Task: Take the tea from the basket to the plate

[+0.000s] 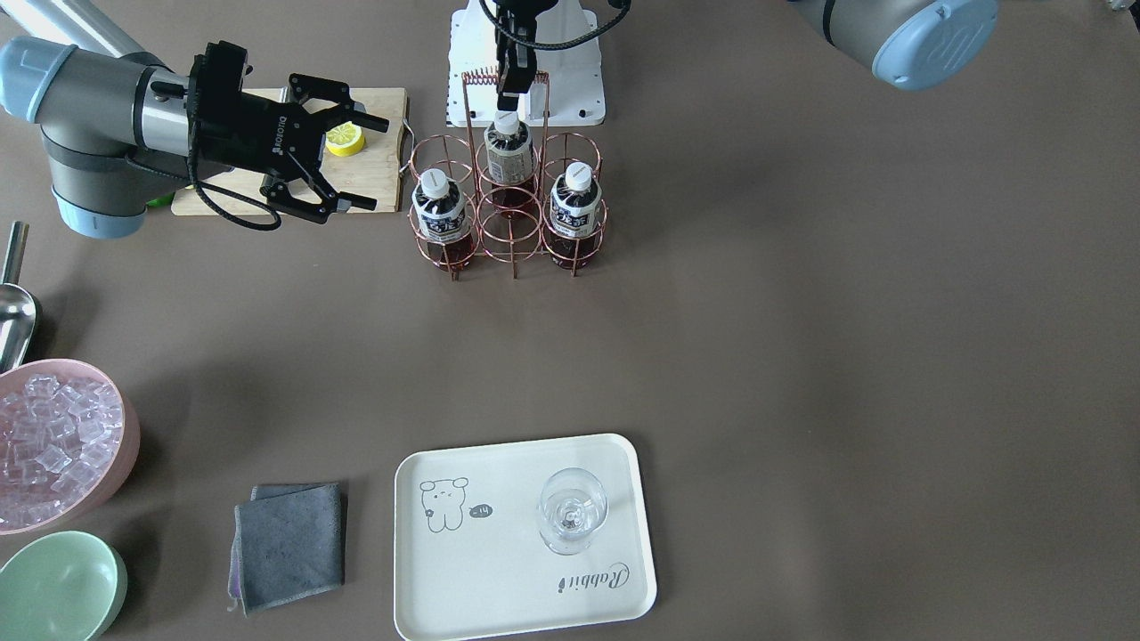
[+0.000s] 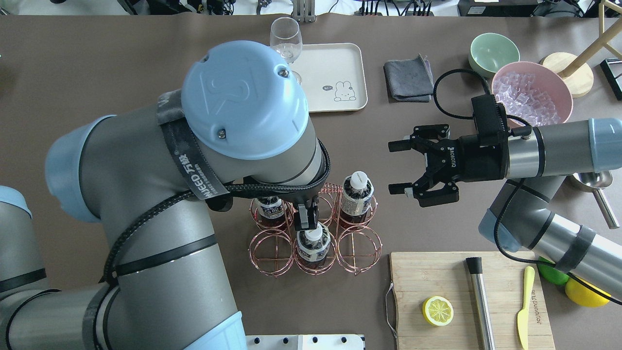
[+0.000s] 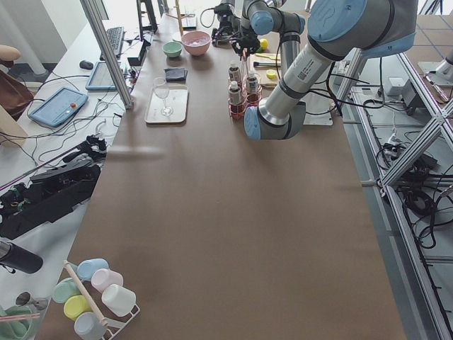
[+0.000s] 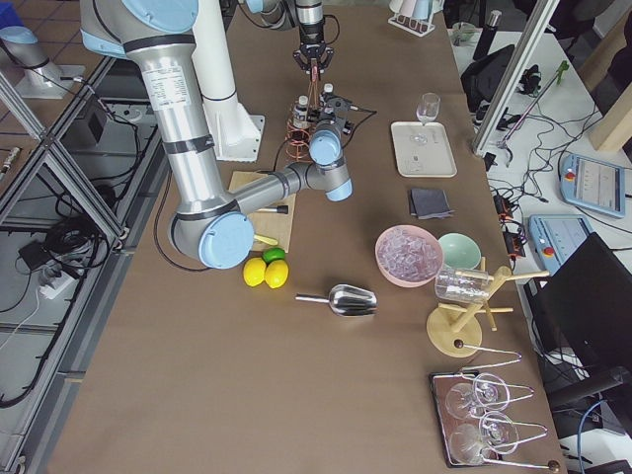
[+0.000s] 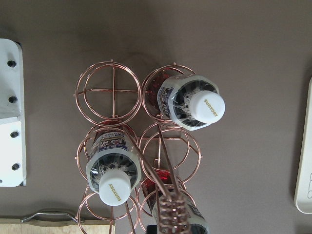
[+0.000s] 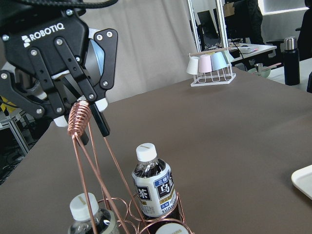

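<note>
The copper wire basket stands mid-table and holds three tea bottles with white caps. My left gripper hangs above it, shut on the coil-wrapped handle, as the right wrist view shows. My right gripper is open and empty, level with the basket and a short way off to its side; it also shows in the overhead view. The cream plate lies at the table's far side with a clear glass standing on it.
A wooden cutting board with a lemon half, a muddler and a yellow knife lies beside the basket. A pink bowl of ice, a green bowl, a grey cloth and a metal scoop are on my right side.
</note>
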You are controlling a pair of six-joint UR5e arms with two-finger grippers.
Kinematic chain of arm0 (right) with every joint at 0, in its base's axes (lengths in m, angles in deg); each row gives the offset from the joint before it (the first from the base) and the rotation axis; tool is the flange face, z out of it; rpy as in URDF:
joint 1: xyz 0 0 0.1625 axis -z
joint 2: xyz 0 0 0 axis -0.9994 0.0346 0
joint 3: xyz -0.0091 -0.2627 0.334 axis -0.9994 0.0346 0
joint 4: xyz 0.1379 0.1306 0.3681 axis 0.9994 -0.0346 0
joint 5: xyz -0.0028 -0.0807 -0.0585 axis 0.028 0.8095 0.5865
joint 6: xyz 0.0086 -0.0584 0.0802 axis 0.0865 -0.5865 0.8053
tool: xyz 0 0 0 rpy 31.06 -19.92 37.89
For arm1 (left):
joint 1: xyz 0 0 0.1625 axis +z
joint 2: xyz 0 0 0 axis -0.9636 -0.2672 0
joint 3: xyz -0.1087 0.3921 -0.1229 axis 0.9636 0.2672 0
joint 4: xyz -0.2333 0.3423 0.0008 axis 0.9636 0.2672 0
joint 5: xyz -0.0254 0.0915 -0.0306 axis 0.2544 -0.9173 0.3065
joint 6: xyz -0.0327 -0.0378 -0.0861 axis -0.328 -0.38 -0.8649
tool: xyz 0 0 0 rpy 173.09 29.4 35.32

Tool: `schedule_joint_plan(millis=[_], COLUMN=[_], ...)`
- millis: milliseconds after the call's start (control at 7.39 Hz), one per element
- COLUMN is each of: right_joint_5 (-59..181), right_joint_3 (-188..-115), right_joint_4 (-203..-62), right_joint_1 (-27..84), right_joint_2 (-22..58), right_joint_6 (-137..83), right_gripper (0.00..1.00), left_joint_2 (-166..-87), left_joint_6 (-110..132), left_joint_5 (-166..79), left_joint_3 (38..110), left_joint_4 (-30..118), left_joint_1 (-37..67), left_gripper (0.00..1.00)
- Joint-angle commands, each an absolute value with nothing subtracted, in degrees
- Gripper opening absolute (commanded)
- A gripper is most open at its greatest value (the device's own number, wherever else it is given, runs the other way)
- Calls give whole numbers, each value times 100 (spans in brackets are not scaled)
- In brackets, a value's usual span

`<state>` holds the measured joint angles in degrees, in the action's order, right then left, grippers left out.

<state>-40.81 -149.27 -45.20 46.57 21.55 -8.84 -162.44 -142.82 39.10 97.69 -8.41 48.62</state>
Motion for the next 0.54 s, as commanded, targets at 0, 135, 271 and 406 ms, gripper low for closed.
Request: schedule_joint_plan(millis=[0,135,271,406], right_joint_5=[-3706,-3698,-3689,-3637], right_joint_3=[-14918,-14909,-14891,-14882], right_joint_4=[-4300,-4300,-4308,-4308], right_joint_1=[4961,4961,4978,5031], right_joint_2=[2124,2063,2027,2010], right_joint_6=[-1250,-1575,-1857,-2077], right_gripper=[98,95,95,95], left_joint_2=[-16244,-16244,-16244,-16244], left_joint_6=[-14283,-14283,-14283,-14283], left_joint_5=[3910,3910,3910,3910], left_joint_3=[9761,9761,9761,9769], left_joint_4=[-850,-841,-841,-841], left_joint_1=[4866,4866,4866,4866], left_gripper=[0,0,0,0])
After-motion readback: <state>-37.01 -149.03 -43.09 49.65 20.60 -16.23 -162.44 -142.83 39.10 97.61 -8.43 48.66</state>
